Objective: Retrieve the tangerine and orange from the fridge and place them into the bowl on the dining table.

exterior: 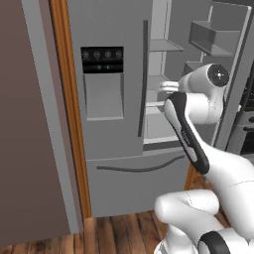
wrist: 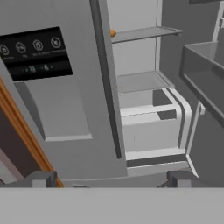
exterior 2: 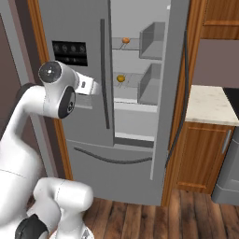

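Right base view: fridge (exterior 2: 135,107) right door open, two orange fruits on separate shelves
Upper fruit (exterior 2: 126,40), lower fruit (exterior 2: 121,79); hand view shows one fruit (wrist: 112,33) beside the left door's edge. Gripper (wrist: 111,178) jaws wide, empty, facing the clear lower shelf

- You have no readable words, brand names or numbers in any view.
- The black control panel (exterior: 102,60) on the closed left door of the fridge (exterior: 114,124) carries a row of small round pale icons, with faint greenish marks below them; you can't make out what any of them says.
- In the hand view the same panel (wrist: 35,51) shows four circled symbols, too blurred to read.
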